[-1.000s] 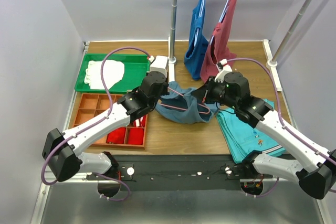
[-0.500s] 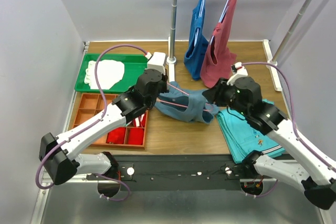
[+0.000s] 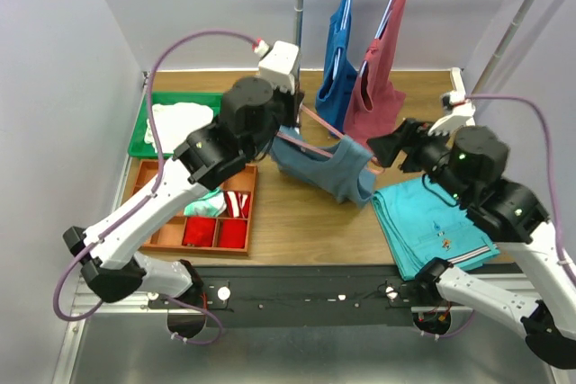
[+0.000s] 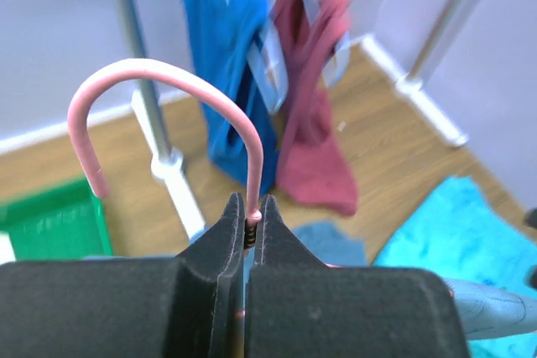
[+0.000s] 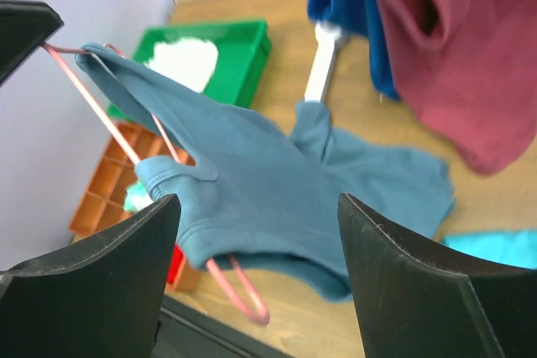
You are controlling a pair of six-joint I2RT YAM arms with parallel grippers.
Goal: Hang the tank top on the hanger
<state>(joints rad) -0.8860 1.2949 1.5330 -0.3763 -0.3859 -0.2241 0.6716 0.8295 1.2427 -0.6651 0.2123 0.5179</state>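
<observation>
Aloft, tank top (image 3: 335,168) draped on hanger (image 4: 254,165)

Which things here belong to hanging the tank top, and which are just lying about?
Job: tank top, pink hanger, left gripper shut on the hanger's neck, open right gripper.
Bystanders: royal-blue top, maroon top, green tray, orange divider box, teal folded cloth.

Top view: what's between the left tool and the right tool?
The tank top, draped on the pink hanger, fills that stretch in the top external view. The left tool pinches the hanger's neck; the right tool is open.
</observation>
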